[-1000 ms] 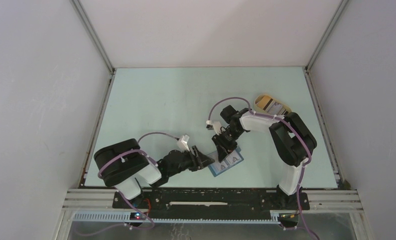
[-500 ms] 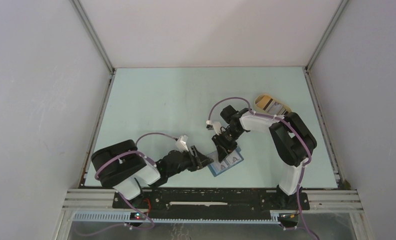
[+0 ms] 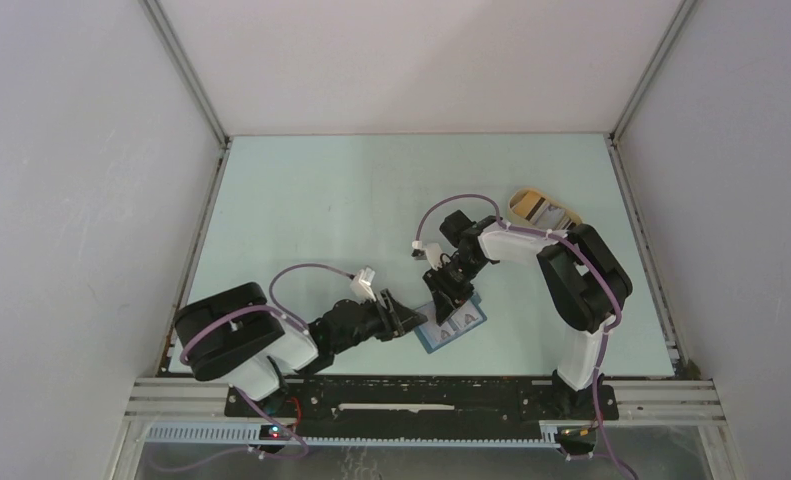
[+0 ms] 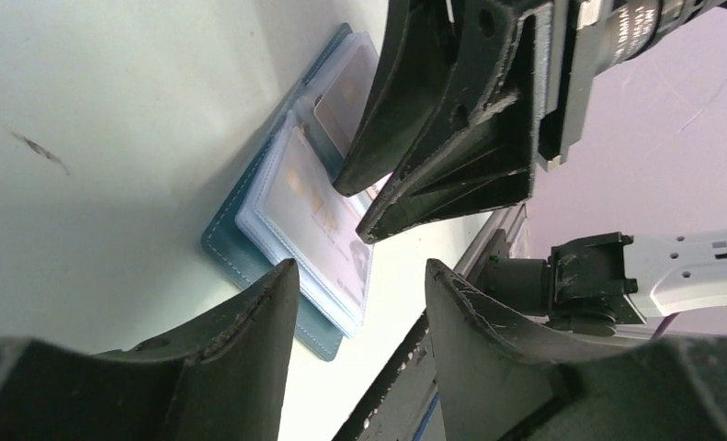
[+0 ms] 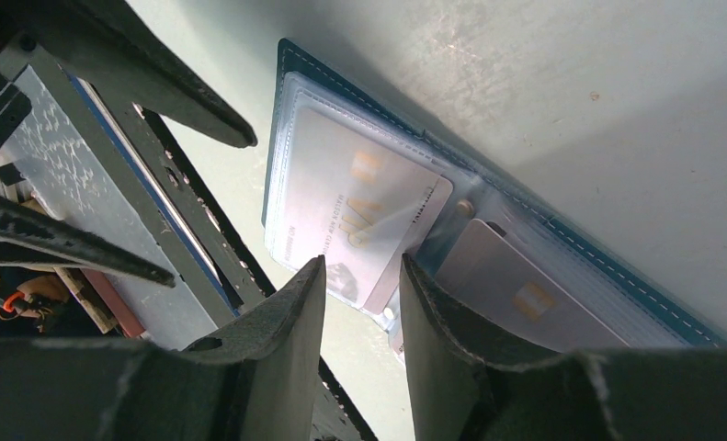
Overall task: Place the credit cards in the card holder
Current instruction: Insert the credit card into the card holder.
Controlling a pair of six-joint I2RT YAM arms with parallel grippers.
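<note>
The teal card holder (image 3: 454, 326) lies open on the table near the front edge, its clear pockets facing up. Two whitish credit cards (image 3: 439, 326) (image 3: 465, 320) sit on it, one on each half. In the right wrist view the left card (image 5: 359, 211) lies straight on the left half, clear of the spine, and the other card (image 5: 516, 294) lies on the right half. My right gripper (image 5: 361, 262) hangs open just above the spine with nothing between its fingers. My left gripper (image 4: 360, 268) stands open and empty at the holder's (image 4: 240, 253) left edge, low over the table.
A tan oval tray (image 3: 543, 210) sits at the back right, behind the right arm. The table's front rail (image 3: 421, 385) runs close below the holder. The two grippers (image 3: 418, 322) (image 3: 449, 297) are close together over the holder.
The left arm's base and elbow have swung slightly left and its cable has risen. Both grippers stay where they were at the holder.
</note>
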